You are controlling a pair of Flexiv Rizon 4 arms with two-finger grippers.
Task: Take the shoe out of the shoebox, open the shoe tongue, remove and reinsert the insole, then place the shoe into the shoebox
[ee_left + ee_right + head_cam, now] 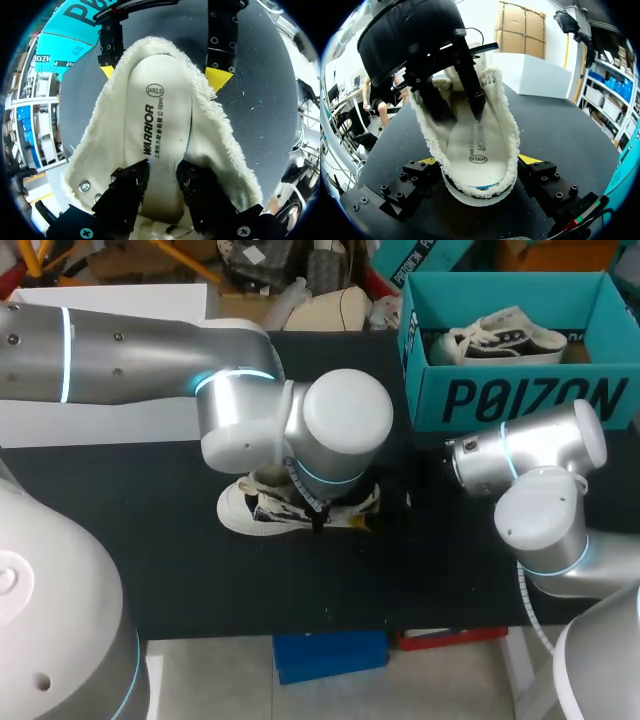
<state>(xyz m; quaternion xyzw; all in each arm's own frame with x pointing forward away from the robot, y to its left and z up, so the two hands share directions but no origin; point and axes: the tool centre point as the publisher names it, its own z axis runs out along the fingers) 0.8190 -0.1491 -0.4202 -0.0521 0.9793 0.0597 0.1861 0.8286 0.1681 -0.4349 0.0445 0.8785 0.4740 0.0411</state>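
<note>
Right wrist view: right hand (pixel 479 162) tight on both sides of shoe (pixel 470 140); left hand (pixel 461 112) inside it, grip indiscernible.

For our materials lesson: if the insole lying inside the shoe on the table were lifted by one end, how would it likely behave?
The insole looks thin and flat, so it would probably droop rather than stay stiff, and seems light. The fleecy lining of the shoe hugs its edges, so it may drag slightly coming out.
</note>
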